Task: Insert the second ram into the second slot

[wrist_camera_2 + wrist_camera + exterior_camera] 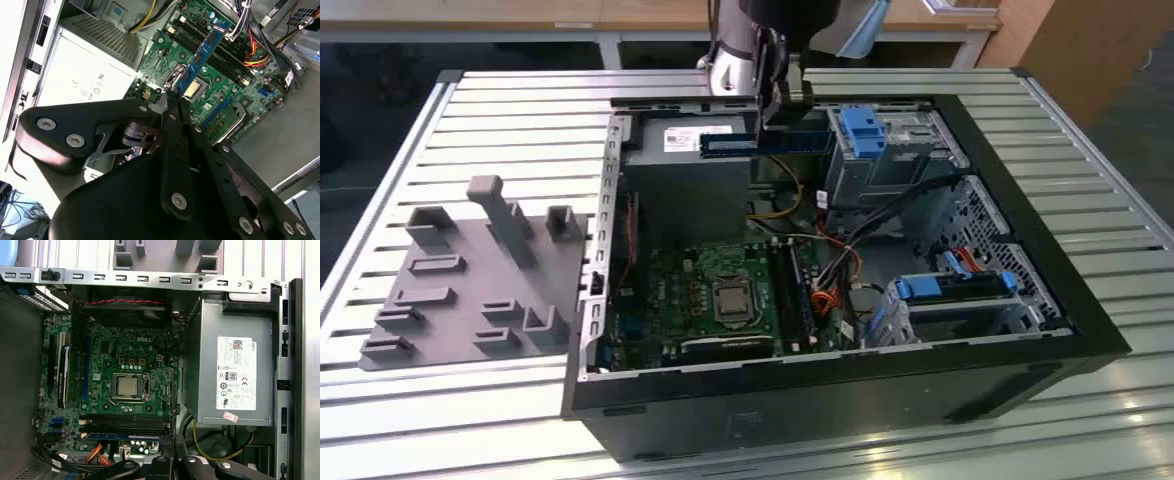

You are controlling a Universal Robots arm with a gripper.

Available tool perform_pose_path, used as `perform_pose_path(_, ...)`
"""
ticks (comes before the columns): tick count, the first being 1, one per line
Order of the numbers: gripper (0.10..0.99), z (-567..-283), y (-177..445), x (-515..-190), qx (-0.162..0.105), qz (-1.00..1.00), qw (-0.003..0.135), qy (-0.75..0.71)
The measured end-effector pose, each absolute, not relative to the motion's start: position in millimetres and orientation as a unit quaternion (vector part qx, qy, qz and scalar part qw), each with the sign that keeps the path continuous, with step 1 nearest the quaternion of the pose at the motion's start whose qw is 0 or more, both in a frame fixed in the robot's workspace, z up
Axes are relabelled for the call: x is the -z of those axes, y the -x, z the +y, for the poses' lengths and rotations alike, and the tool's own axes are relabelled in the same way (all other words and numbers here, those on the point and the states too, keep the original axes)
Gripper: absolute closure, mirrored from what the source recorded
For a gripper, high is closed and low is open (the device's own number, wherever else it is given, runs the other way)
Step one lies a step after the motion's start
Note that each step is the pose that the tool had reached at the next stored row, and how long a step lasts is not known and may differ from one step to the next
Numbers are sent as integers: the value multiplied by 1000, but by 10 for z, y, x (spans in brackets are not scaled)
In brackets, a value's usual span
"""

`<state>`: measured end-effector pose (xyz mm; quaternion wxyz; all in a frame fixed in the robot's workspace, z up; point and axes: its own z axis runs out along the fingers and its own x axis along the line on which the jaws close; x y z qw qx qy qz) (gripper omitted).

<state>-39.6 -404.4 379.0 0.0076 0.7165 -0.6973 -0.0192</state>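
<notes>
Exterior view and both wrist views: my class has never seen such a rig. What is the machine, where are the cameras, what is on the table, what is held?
The machine is a robot arm ending in a gripper. The exterior view is from a camera off the arm; both wrist views ride on it and look into an open computer case. That case lies on a slatted metal table beside a grey fixture. The fingers pinch the second ram, a dark-blue memory stick, above the case, not in a slot.
</notes>
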Motion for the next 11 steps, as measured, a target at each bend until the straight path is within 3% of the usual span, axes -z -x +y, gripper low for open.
perform_pose_path(11, 949, -4064, 396, -3790, 19, -697, 7, -717)
